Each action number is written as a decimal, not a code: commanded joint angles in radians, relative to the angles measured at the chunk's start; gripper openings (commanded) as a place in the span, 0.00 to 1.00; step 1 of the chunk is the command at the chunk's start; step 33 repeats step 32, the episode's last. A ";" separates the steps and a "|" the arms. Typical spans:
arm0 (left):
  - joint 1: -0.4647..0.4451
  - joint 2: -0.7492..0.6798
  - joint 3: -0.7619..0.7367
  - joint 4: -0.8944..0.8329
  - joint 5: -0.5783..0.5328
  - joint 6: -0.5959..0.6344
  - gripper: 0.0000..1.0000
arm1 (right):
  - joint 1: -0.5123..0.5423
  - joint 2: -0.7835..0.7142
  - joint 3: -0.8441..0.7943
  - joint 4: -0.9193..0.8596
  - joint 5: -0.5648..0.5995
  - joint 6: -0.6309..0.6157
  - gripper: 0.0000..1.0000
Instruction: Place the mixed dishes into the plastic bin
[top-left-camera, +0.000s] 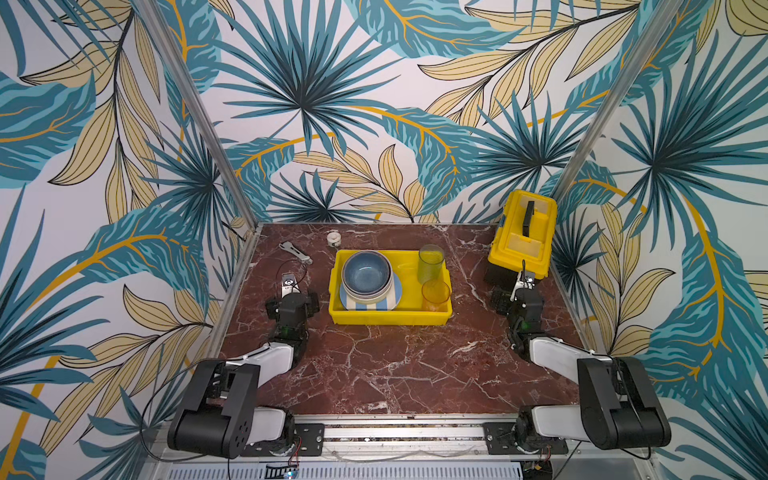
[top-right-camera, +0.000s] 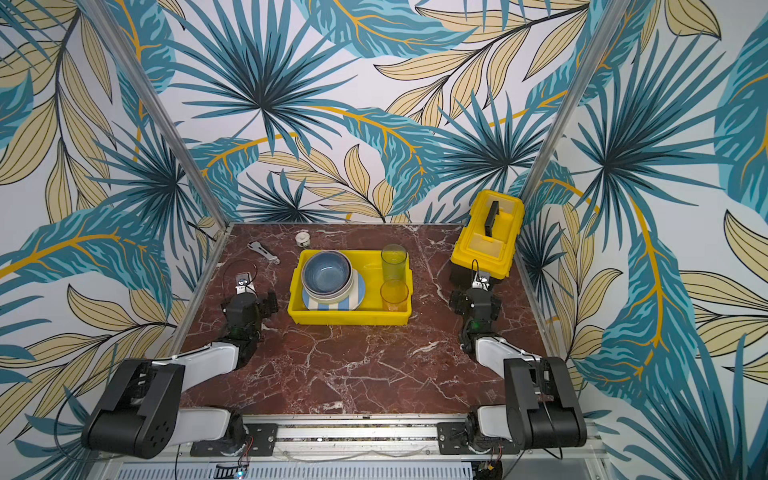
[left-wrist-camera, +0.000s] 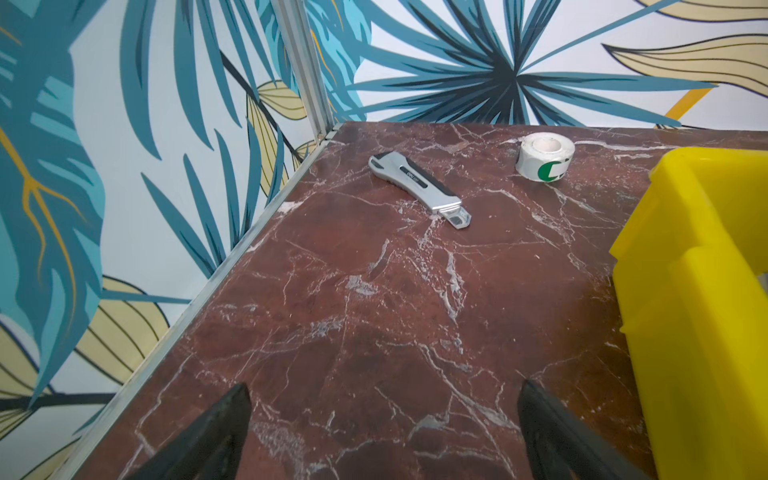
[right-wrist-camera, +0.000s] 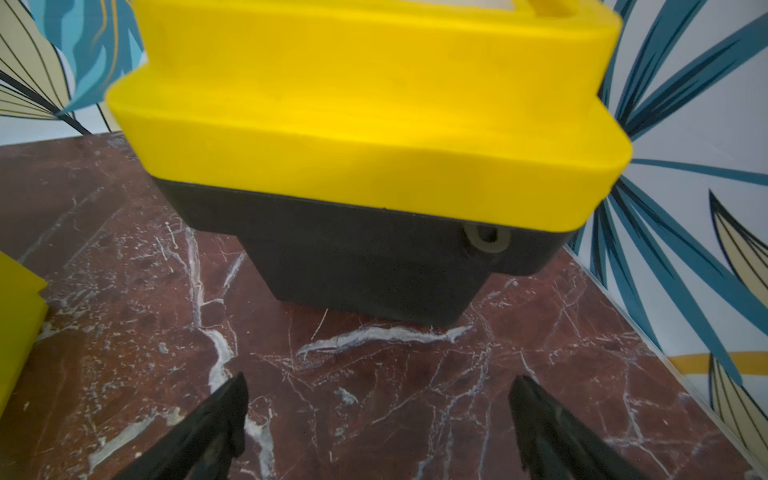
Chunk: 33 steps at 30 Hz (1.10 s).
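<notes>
- The yellow bin (top-left-camera: 390, 319) sits in the middle of the tabletop (top-left-camera: 395, 374), between the two grippers.
- In its left side, a blue bowl (top-left-camera: 365, 272) rests in a pale bowl (top-left-camera: 376, 294) on a striped plate (top-left-camera: 372, 306).
- A far tumbler (top-left-camera: 431, 261) and a near tumbler (top-left-camera: 435, 295) stand up in its right side.
- The left gripper (left-wrist-camera: 384, 392) is spread wide and empty, just left of the bin, not touching it.
- The right gripper (right-wrist-camera: 379, 382) is spread wide and empty too, right of the bin, facing the yellow toolbox (right-wrist-camera: 365, 124).

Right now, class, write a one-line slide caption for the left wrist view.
Open left gripper over the marble table, facing a metal tool, a tape roll and the bin corner.
</notes>
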 joint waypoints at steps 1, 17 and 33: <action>0.011 0.081 0.022 0.177 0.020 0.059 1.00 | -0.004 0.100 -0.074 0.335 -0.064 -0.031 1.00; 0.117 0.146 0.008 0.235 0.194 -0.009 1.00 | -0.004 0.122 -0.035 0.276 -0.067 -0.038 1.00; 0.120 0.141 0.013 0.216 0.197 -0.012 1.00 | -0.004 0.123 -0.036 0.279 -0.070 -0.042 1.00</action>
